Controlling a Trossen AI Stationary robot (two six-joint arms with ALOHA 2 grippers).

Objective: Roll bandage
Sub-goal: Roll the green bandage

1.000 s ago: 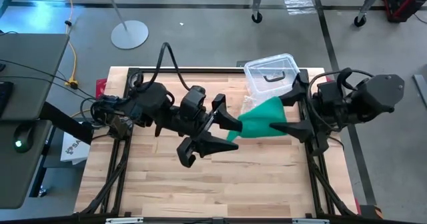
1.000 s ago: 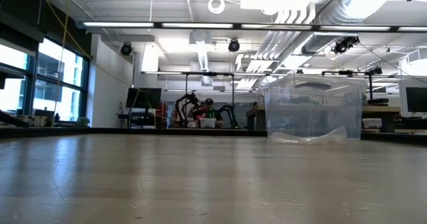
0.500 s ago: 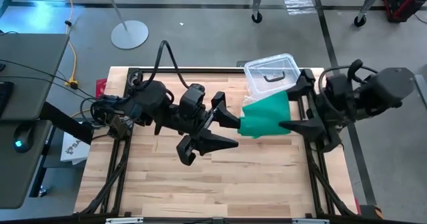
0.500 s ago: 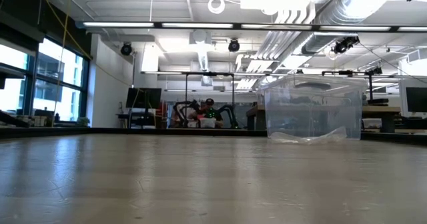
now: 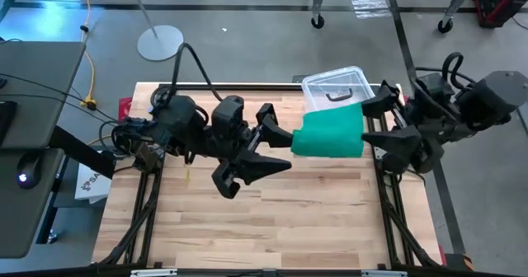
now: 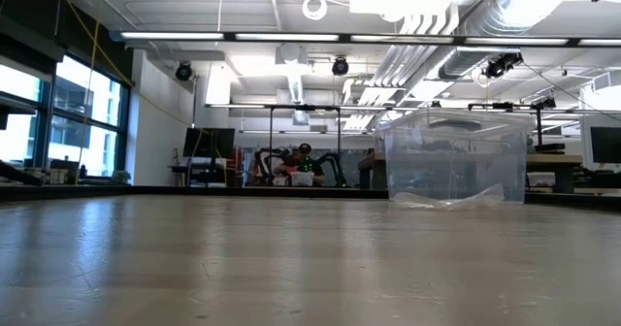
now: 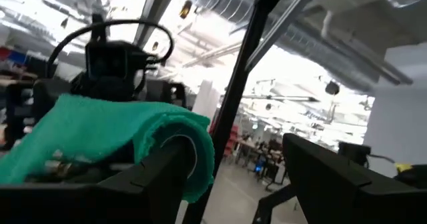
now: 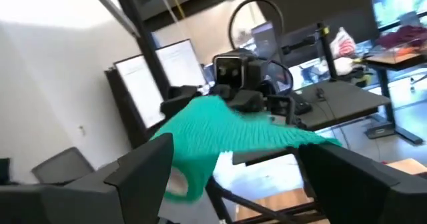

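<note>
Jaws on both arms stand wide, and I see the bandage [image 5: 328, 133] draped over one finger of each, stretched between them above the surface [image 5: 313, 219], right of centre in the high view. My left jaws [image 5: 272, 149] sit mid-frame; my right jaws [image 5: 388, 124] sit at the right edge of the surface. A clear plastic box [image 5: 334, 87] lies just above the bandage in that picture.

One bandage [image 5: 330, 133], one clear box [image 5: 337, 90], two tools, perhaps one distant person [image 6: 304, 165].
</note>
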